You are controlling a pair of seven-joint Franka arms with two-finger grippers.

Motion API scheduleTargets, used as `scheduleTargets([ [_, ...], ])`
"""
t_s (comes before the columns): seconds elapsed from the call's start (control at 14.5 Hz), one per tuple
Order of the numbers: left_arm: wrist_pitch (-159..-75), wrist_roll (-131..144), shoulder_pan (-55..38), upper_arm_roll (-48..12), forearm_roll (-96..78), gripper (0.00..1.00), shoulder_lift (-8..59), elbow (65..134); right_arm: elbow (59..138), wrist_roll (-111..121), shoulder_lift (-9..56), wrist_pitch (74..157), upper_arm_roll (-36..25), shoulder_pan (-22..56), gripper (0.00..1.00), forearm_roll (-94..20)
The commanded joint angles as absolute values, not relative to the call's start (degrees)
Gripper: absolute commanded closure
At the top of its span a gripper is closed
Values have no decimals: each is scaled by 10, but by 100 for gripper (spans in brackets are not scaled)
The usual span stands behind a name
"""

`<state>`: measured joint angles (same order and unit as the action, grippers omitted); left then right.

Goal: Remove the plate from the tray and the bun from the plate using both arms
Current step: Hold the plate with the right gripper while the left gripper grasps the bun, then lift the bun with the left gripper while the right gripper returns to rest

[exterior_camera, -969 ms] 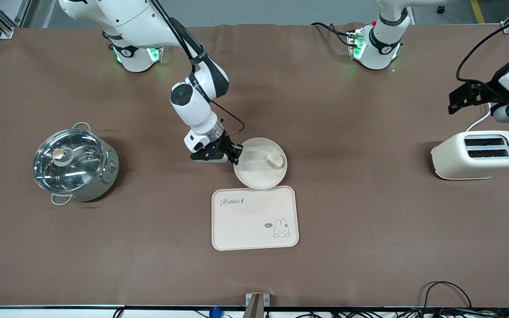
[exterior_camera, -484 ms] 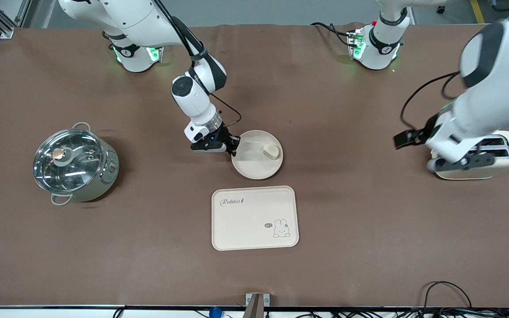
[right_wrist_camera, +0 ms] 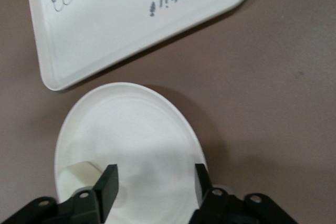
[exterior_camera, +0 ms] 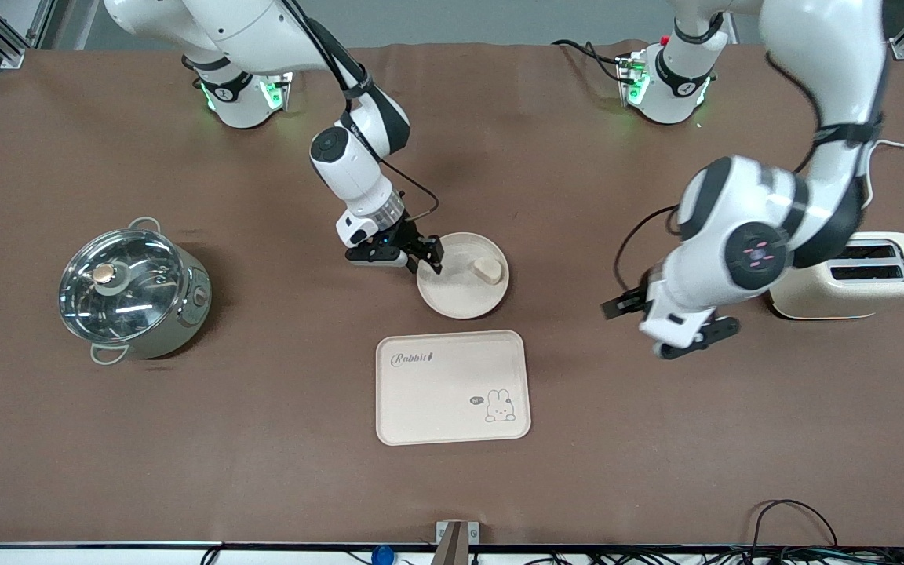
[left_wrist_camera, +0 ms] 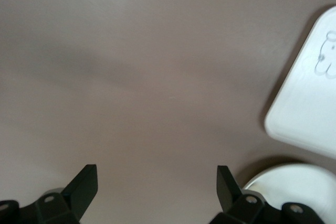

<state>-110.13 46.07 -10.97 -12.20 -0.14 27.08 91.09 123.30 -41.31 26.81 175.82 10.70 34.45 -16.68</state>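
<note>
The round cream plate (exterior_camera: 458,298) lies flat on the brown table, a little farther from the front camera than the tray. The small pale bun (exterior_camera: 488,270) sits on it, toward the left arm's end. My right gripper (exterior_camera: 428,260) is open at the plate's rim on the right arm's side. In the right wrist view its fingers straddle the plate (right_wrist_camera: 131,140) without closing on it (right_wrist_camera: 155,179), and the bun (right_wrist_camera: 79,173) shows beside one finger. My left gripper (exterior_camera: 660,329) is open and empty (left_wrist_camera: 157,182) over bare table between the plate and the toaster.
A cream rabbit tray (exterior_camera: 452,387) lies nearer to the front camera than the plate; it also shows in the left wrist view (left_wrist_camera: 310,103). A steel pot with a glass lid (exterior_camera: 134,290) stands toward the right arm's end. A cream toaster (exterior_camera: 852,275) stands toward the left arm's end.
My right gripper carried the plate off the tray's edge, set it flat and opened. My left arm swung from the toaster end in toward the middle.
</note>
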Motion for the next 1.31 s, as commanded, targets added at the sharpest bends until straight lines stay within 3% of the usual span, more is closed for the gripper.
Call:
scheduleTargets([
  [0.0,-1158,567,-151,-121,0,0,319,897,1160,-422,224,1586,108,310,0,-175],
  [0.21,-1203,677,-204,-121,0,0,349,897,1047,-419,197,1346,102,259,0,-162],
  [0.48,-1268,839,-279,-120,0,0,394,898,936,-408,179,1129,98,190,0,-15],
  [0.69,-1288,916,-319,-120,1,2,414,903,910,-362,143,1076,68,168,0,59],
  [0.97,-1283,979,-338,-119,6,12,417,918,880,-225,102,984,-2,168,0,57],
  [1.25,-1271,979,-339,-118,24,15,417,934,877,-119,52,931,-66,169,0,57],
])
